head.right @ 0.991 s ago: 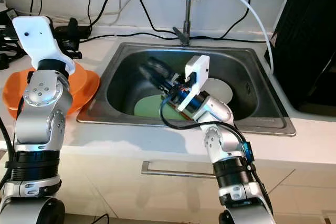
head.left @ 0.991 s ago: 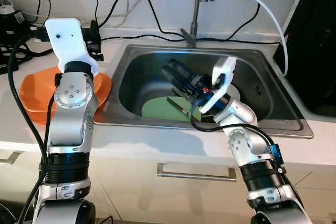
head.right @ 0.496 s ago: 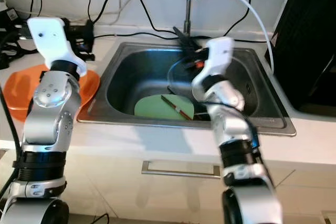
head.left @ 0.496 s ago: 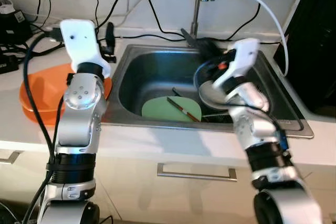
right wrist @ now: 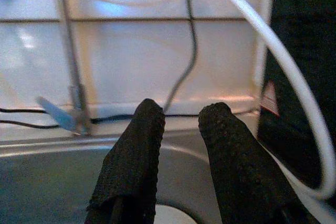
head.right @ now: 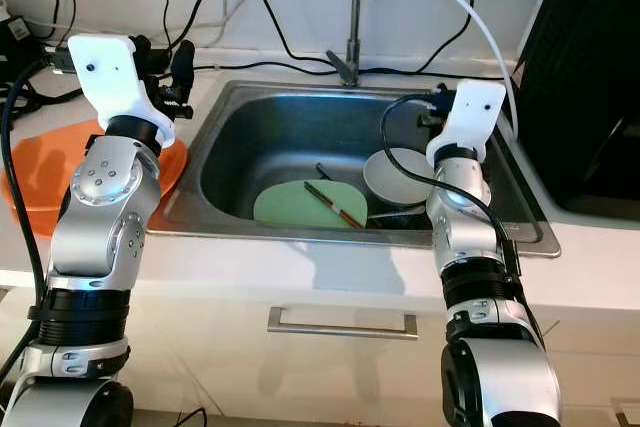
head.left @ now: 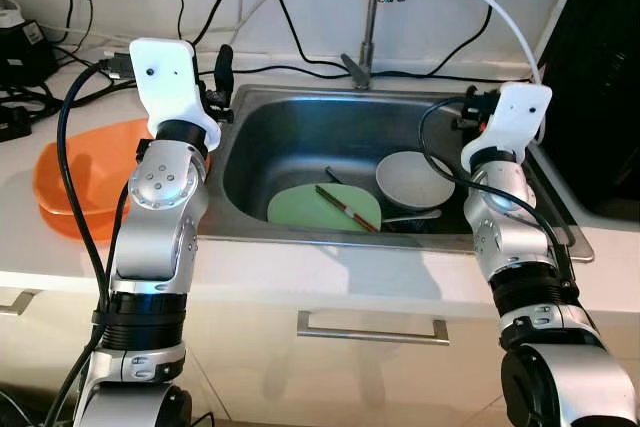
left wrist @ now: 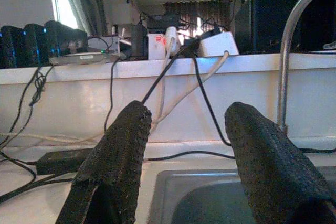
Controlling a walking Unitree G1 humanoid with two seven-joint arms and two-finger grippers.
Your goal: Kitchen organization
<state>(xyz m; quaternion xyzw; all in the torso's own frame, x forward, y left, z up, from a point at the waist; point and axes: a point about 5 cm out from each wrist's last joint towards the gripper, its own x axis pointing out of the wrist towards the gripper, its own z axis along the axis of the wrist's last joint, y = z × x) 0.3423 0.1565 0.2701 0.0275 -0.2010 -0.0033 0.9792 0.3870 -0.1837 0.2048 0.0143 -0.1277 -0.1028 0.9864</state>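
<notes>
While both arms are raised at the sink (head.left: 500, 222) edges, left tool (left wrist: 186, 145) is spread wide, right tool (right wrist: 181, 129) narrowly parted, both empty. Green plate (head.left: 310, 209), chopsticks (head.left: 346, 208), white bowl (head.left: 412, 179) are seen in the basin.

Brushed steel sink (head.left: 280, 137) (dull sheen), glossy white bowl (head.left: 413, 179).

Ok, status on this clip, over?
Both grippers open and empty: left gripper, right gripper. Green plate, chopsticks, white bowl in sink. No obstruction.
</notes>
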